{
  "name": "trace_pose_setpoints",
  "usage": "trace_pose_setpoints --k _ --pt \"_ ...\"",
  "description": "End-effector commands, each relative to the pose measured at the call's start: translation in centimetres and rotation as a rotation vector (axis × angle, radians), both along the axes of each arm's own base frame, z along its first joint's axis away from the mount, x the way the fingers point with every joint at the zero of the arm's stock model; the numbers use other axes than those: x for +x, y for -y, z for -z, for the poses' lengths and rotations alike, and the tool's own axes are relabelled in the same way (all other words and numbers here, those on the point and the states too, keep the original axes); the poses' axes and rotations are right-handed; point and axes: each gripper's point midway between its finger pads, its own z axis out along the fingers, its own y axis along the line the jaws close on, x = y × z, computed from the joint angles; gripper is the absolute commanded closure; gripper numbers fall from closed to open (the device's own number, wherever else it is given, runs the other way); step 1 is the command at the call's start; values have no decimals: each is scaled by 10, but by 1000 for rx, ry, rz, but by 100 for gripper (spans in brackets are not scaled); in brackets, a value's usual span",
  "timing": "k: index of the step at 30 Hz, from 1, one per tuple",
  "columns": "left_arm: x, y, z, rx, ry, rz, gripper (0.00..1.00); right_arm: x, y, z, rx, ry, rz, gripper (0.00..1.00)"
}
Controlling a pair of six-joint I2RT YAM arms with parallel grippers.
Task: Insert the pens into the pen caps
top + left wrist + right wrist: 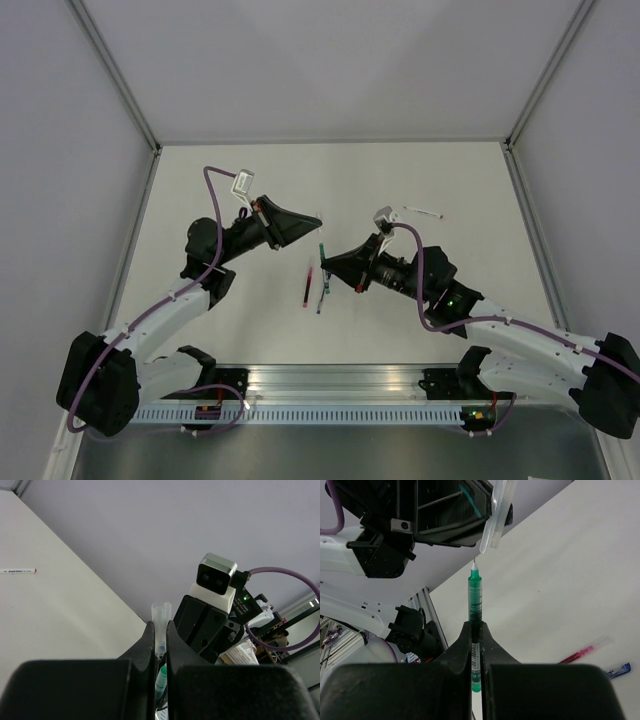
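My left gripper (316,219) is shut on a clear pen cap (161,611), which sticks out past the fingertips. My right gripper (326,263) is shut on the green pen (475,587), tip pointing at the cap. In the right wrist view the pen tip is just below the cap (496,515) and slightly left of its lower end, not touching. A red pen (307,285) and a blue pen (321,298) lie on the table under the grippers. A white pen with red ends (424,212) lies further back on the right.
The white table (250,180) is walled in by grey panels with metal posts at the back corners. An aluminium rail (340,385) runs along the near edge between the arm bases. The red pen (582,652) and the blue pen's end (618,670) show in the right wrist view.
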Motion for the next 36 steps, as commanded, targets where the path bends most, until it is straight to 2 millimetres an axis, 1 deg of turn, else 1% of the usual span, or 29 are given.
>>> trace_pose_setpoints --k 1,10,24,36 --pt "-12 -2 -11 -12 84 27 98 6 -2 -38 75 77 27 100" --pt "-18 -4 -12 -10 99 32 98 14 -4 -40 73 78 56 100" --pt "-16 -6 -15 -10 98 2 98 8 -11 -35 56 62 16 100" --pt "-13 -10 -15 19 118 -44 98 4 -9 -34 55 61 13 100"
